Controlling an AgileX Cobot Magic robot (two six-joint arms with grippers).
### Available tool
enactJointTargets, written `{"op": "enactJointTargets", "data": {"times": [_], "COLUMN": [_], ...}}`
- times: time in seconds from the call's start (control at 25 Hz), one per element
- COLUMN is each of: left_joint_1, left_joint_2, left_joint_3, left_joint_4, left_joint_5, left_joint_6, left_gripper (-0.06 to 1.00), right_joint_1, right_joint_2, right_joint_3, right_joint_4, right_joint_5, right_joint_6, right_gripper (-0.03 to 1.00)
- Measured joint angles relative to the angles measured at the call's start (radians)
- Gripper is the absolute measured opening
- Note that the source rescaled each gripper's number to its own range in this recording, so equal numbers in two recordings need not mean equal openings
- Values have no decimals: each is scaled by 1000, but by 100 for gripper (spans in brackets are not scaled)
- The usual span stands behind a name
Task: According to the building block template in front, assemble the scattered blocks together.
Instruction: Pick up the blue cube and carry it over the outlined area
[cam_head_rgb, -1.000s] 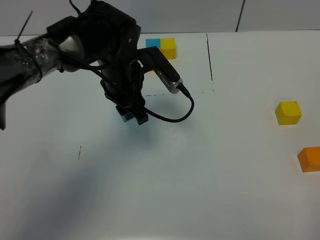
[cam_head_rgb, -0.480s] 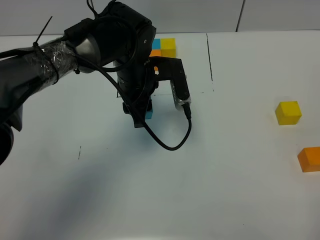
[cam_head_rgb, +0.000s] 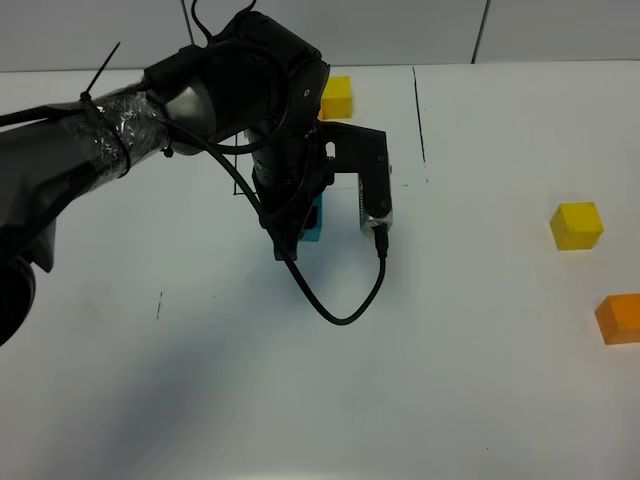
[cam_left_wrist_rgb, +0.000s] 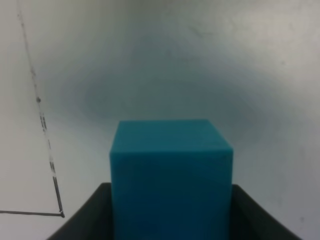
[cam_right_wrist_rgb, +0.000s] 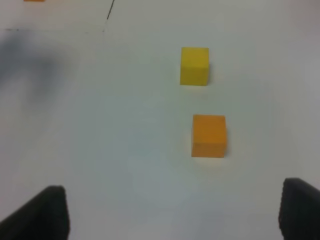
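From the high camera, the left tool (cam_head_rgb: 292, 238) is clenched on the blue block (cam_head_rgb: 314, 220), left of centre on the white counter (cam_head_rgb: 450, 380), just on the near side of the near line of the building block template (cam_head_rgb: 337, 97); of the template its yellow cube, its right frame line and its near-left frame corner show, the arm covering much of the rest; whether the blue block touches the counter I cannot tell. The yellow block (cam_head_rgb: 577, 225) sits well off to the right; the orange block (cam_head_rgb: 619, 318) is nearer and further right, apart from it.

From the left wrist, the blue block fills the space between the dark fingers (cam_left_wrist_rgb: 82, 222), gripped by two opposite side faces, its upper face level; a corner of the frame line lies beside it.

From the right wrist, the right tool (cam_right_wrist_rgb: 175, 220) stands released, jaws wide and empty; the yellow block and orange block lie ahead on bare counter.

These blocks look light, stiff and matte, so likely neither slippery nor fragile; flat opposite faces, taken square and centred, should hold best; a corner grip would probably let one twist.
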Motion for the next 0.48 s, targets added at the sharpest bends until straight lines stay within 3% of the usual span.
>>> {"op": "enactJointTargets", "data": {"times": [0.24,0.48], "left_joint_1": [0,0], "left_joint_2": [50,73], "left_joint_3": [-5,-9], "left_joint_4": [0,-43], "left_joint_5": [-10,-125], "left_joint_6": [2,-8], "left_gripper": [0,0], "right_joint_1": [0,0], "right_joint_2": [0,0], "right_joint_3": [0,0], "right_joint_4": [0,1], "right_joint_5": [0,0], "right_joint_6": [0,0], "right_gripper": [73,73]}}
